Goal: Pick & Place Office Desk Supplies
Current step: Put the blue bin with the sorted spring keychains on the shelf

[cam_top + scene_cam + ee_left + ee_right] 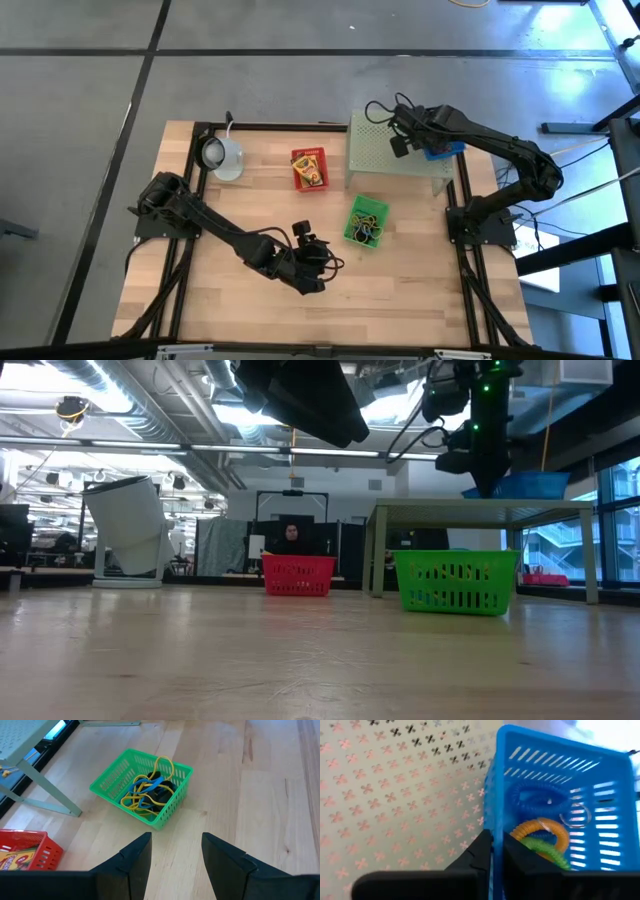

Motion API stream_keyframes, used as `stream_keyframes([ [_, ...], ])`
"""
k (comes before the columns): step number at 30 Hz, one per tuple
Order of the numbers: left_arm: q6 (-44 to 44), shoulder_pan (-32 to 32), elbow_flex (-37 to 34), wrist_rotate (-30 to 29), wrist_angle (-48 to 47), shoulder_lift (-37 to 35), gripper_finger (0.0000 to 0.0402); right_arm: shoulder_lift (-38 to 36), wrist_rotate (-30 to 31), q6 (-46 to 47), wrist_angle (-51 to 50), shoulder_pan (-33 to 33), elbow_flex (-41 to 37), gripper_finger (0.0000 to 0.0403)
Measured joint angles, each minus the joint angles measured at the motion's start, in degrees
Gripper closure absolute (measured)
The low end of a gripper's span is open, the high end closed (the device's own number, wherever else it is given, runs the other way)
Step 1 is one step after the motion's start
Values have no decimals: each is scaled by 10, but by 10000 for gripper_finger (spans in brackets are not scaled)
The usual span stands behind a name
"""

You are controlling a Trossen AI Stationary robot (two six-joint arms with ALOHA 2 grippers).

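Closest to the right wrist camera, the right gripper's (496, 851) dark jaws have pinched together on the near wall of a blue basket (560, 815), with one finger outside and one inside the rim; coiled loops in blue, orange and green (545, 837) lie inside it. From above, this basket (443, 150) sits on the pale green perforated stand (385, 150) at the far right of the bench (230, 300), with the right gripper (403, 140) reaching over it. The step in hand looks like securing the basket wall before lifting or dragging it off the stand. To do that well, the grip should be firm and deep on the rim, and the lift level and slow, since a thin plastic wall held at one edge will let the basket tip and spill its loops. Clearing the stand's edge before lowering matters too. The left gripper (175, 857) waits well above the middle of the bench with its jaws spread apart and empty, facing a green basket (145, 787) of yellow and blue bands and dark clips. A red basket (309, 168) holds a yellow printed box, and a pale tilted cylinder on a round base stands at the far left.
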Motion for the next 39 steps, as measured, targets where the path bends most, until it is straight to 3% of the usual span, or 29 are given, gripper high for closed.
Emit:
stream_keyframes([
  [4, 0, 0, 0, 0, 0, 0, 233, 0, -31, 20, 0, -5, 0, 368],
  [31, 0, 0, 0, 5, -1, 0, 233, 0, -48, 72, 0, -46, 0, 365],
  [39, 0, 0, 0, 6, -1, 0, 233, 0, -47, 68, 0, -46, 0, 320],
])
